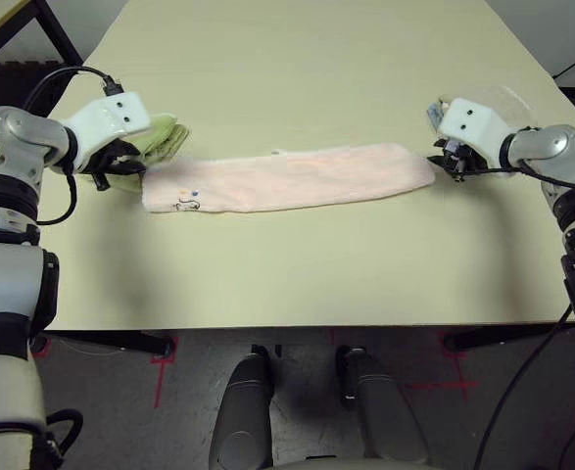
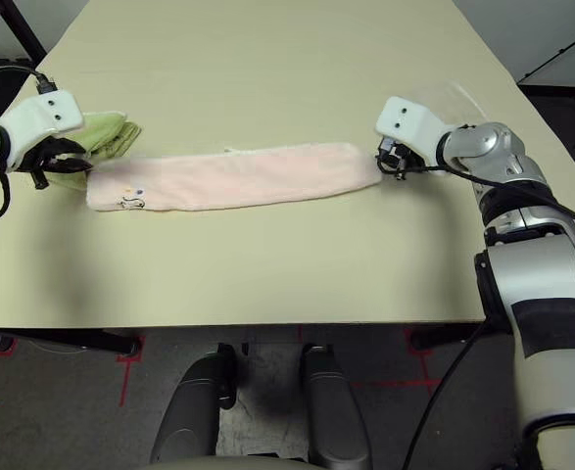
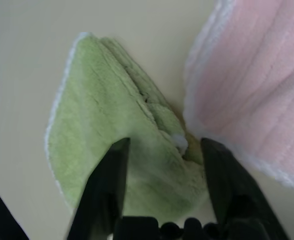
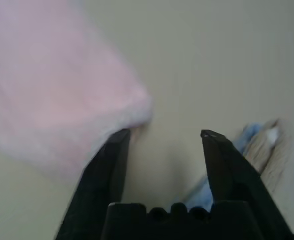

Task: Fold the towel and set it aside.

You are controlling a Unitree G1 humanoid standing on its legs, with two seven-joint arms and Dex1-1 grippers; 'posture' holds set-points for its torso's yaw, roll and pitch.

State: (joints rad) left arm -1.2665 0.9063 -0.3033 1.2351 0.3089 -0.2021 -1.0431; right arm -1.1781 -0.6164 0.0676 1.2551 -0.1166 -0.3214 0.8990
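The left pincer (image 3: 162, 150) is held released over a light green folded towel (image 3: 121, 150). Beside it, the towel (image 1: 287, 178) is laid folded lengthwise across the table (image 1: 297, 69). The right pincer (image 4: 162, 137) is released at its far end.

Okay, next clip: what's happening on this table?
The robot is folding a pink towel, which lies on the table as a long narrow strip. Its left gripper and right gripper sit open at either end, holding nothing. A folded green towel lies beside the left end.
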